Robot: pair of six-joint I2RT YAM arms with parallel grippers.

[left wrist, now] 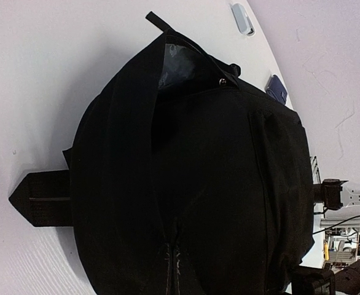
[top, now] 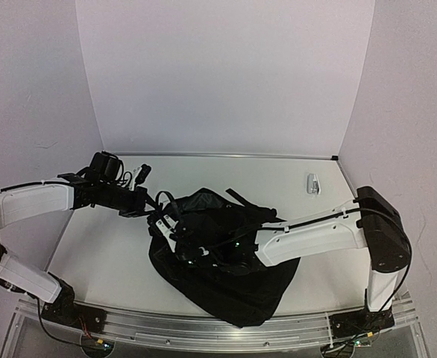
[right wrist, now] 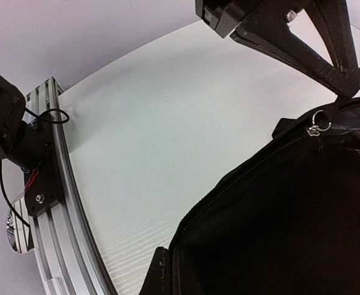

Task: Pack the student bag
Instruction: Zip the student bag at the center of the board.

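The student bag (top: 237, 287) lies directly beneath the right gripper (top: 197, 257), its long axis running away from the left gripper (top: 161, 218), which sits at its far-left rim. Both have their jaws together; I cannot tell whether fabric is pinched. The zipper pull (right wrist: 318, 123) lies right at the tip of the left gripper, the nearer one.

Student bag (top: 233, 291) — on table (top: 107, 253), centre-front

The left arm (top: 32, 203) and right arm (top: 308, 239) have smooth white rounded shells between bulky black joints (top: 386, 235), thin black cables (top: 319, 217) running along them, and black wrist sections.
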